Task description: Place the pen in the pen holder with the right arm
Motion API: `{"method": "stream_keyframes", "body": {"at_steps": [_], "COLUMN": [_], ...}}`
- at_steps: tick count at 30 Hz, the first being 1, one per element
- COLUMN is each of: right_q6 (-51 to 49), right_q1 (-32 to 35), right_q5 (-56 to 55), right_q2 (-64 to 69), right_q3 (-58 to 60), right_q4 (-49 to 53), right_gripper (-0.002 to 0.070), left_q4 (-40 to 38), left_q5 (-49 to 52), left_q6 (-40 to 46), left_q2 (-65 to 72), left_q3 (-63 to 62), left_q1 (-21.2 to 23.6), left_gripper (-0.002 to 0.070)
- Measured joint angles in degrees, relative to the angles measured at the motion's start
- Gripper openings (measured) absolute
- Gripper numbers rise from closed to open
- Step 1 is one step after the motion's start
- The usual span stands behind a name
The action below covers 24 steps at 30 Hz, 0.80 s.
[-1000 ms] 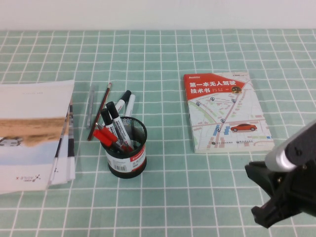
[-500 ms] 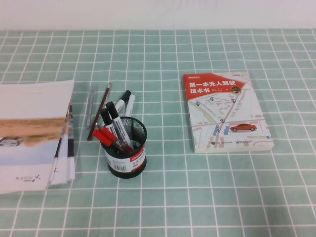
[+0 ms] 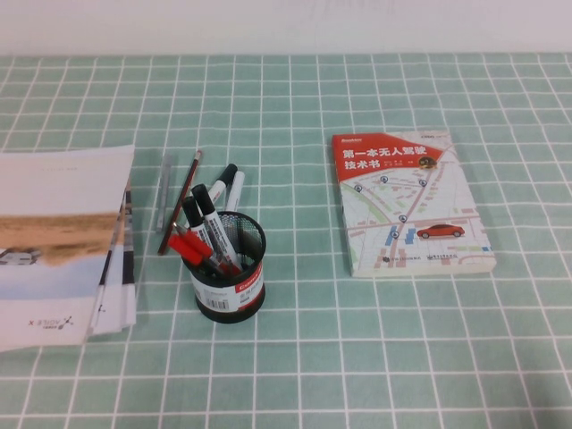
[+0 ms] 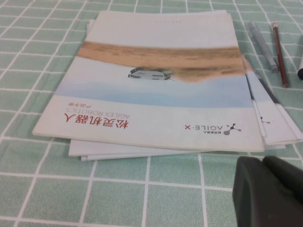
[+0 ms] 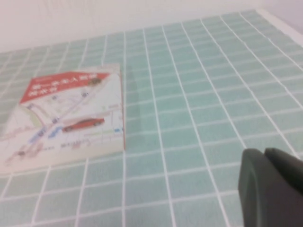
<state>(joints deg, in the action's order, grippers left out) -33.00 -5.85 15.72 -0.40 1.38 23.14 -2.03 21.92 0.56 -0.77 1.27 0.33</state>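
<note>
Only the wrist views catch the left gripper [image 4: 270,191] and right gripper [image 5: 272,187], fingers pressed together, empty. The slim red pen [image 3: 195,249] lies just left of the black wire-mesh pen holder [image 3: 231,266] on the green checked tabletop [image 3: 375,357].

Lighting is bright, even and diffuse from above; the pen holder [image 3: 231,270] and book [image 3: 411,204] cast only faint, short shadows; no glare; the right wrist view is soft, the right gripper [image 5: 272,187] a blurred dark mass; the left gripper [image 4: 270,191] likewise unfocused.

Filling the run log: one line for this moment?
slim red pen: just left of black wire-mesh pen holder | left gripper: beside brochure stack | right gripper: over table near book
</note>
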Motion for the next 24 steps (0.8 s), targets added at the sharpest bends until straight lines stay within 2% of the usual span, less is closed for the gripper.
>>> {"method": "stream_keyframes", "body": {"at_steps": [9,11,15,18,24], "right_q6": [0.4,4.5,21.6,29.8,33.5], "right_q1": [0.0,0.0,0.0,0.0,0.0], "right_q5": [1.8,1.8,3.8,4.8,4.9], "right_q2": [-0.1,-0.1,-0.1,-0.1,-0.1], "right_q3": [0.0,0.0,0.0,0.1,0.1], "right_q4": [-1.9,-3.7,-15.7,-20.9,-23.1], "right_gripper": [-0.0019,-0.0019,-0.0019,-0.0019,-0.0019], "left_q4": [0.0,0.0,0.0,0.0,0.0], "left_q5": [0.0,0.0,0.0,0.0,0.0], "left_q6": [0.0,0.0,0.0,0.0,0.0], "left_q2": [0.0,0.0,0.0,0.0,0.0], "left_q3": [0.0,0.0,0.0,0.0,0.0], "left_q1": [0.0,0.0,0.0,0.0,0.0], "left_gripper": [-0.0004,-0.0004,-0.0004,-0.0004,-0.0004]}}
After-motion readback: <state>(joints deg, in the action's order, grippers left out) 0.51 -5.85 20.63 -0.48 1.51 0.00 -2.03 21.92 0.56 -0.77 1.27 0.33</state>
